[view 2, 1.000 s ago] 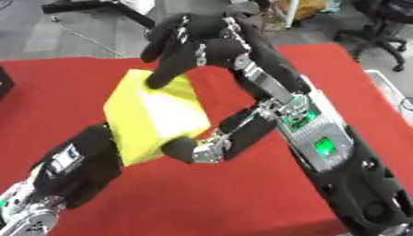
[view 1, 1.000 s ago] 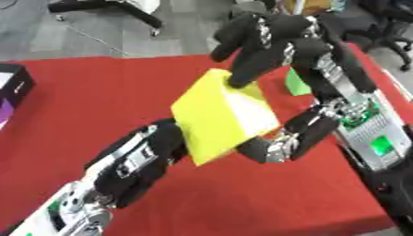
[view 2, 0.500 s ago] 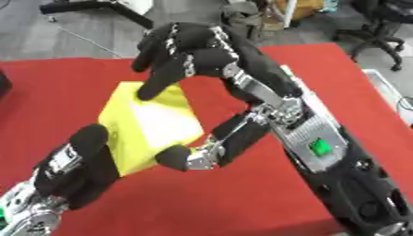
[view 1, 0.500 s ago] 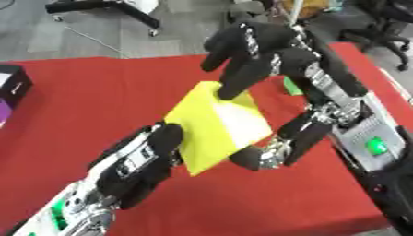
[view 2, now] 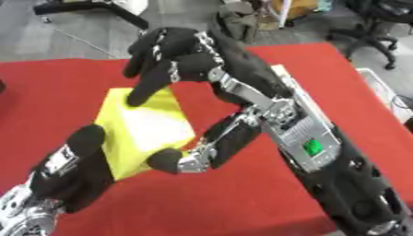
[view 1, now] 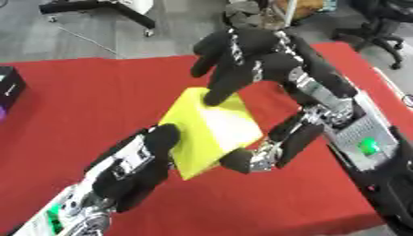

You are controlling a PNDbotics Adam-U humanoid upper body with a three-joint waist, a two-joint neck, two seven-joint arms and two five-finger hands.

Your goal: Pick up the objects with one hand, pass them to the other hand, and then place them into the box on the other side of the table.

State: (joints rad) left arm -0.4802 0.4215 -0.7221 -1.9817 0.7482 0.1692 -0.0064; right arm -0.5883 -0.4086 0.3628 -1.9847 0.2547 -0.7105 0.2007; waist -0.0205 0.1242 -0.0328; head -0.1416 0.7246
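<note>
A cube-shaped yellow box [view 1: 216, 130] is held above the red table [view 1: 80, 97], tilted, between both hands. My right hand [view 1: 250, 53] comes from the upper right. Its fingers [view 1: 219, 90] lie on the box's top edge and its thumb [view 1: 238, 161] presses the lower right edge, so it pinches the box. My left hand [view 1: 153, 152] reaches up from the lower left and grips the box's left side, one black fingertip [view 2: 87, 138] on the yellow face. The rest of its fingers are hidden behind the box.
A dark box with a purple side [view 1: 8, 90] stands at the table's left edge. A white object [view 2: 377, 83] lies beyond the right edge. Office chair bases [view 1: 97, 9] stand on the grey floor behind the table.
My right hand is still over the yellow box, its fingers on the top edge. The box and both hands have shifted slightly left and lower in view.
</note>
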